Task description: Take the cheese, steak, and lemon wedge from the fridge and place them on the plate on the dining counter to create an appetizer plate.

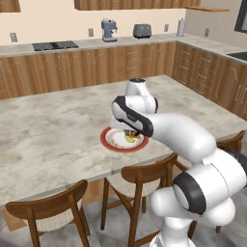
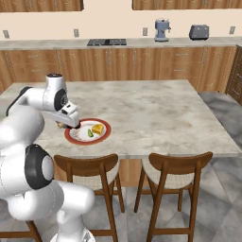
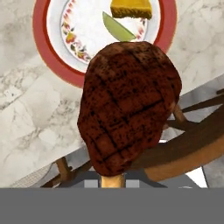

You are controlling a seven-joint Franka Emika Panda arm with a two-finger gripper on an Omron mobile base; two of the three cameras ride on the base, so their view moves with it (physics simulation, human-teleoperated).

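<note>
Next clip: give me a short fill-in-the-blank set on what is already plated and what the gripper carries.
1. The food held up in front of the hand camera is the ____.
2. The cheese and the lemon wedge already lie on the ____.
3. The plate has a broad ____ rim.
4. The plate stands on the dining counter, near the edge lined with wooden ____.

Missing words: steak; plate; red; stools

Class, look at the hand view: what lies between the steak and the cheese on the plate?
The lemon wedge lies between the steak and the cheese, on the plate, in the hand view.
</note>
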